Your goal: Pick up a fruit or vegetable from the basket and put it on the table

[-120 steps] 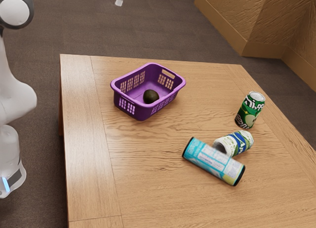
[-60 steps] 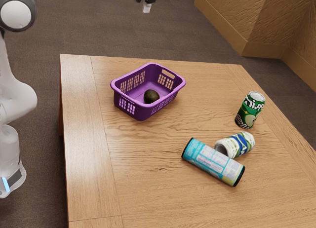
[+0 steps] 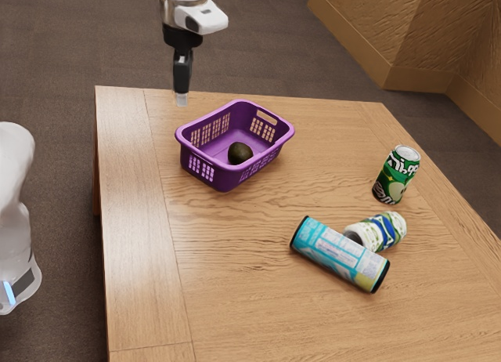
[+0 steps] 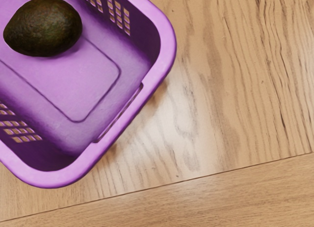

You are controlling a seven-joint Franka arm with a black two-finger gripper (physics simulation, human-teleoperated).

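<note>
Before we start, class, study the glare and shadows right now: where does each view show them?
Wrist view: pale glare on the table beside the basket, soft shadow at the avocado. Exterior view: whitish sheen along the table's plank at the exterior view's left, avocado very dark against the purple.

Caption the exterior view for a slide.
End effector above the table, near a purple basket holding an avocado.
</note>
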